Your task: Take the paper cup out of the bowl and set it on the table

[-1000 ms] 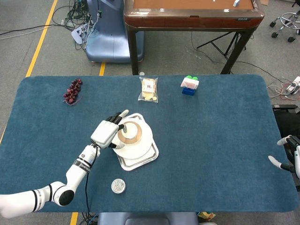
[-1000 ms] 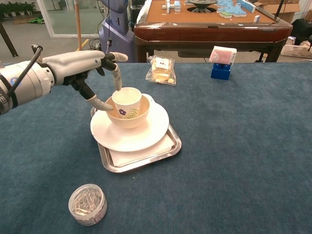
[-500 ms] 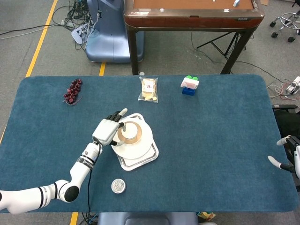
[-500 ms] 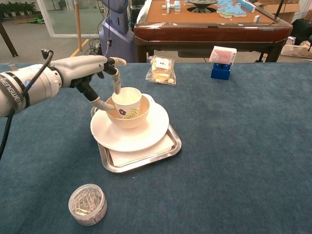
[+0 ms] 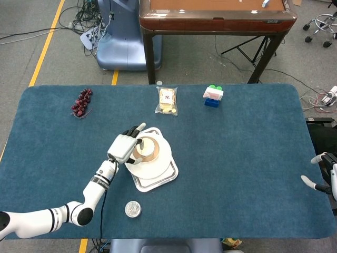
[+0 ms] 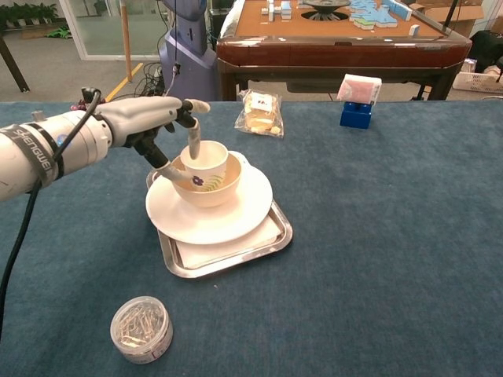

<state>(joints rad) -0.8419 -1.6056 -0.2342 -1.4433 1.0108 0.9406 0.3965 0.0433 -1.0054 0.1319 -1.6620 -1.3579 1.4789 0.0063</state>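
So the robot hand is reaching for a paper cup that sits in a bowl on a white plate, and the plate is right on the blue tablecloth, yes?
Not quite: the plate rests on a metal tray, as the chest view shows. The rest holds.

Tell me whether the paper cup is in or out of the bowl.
In. The paper cup stands upright inside the bowl, the left hand closing around its rim.
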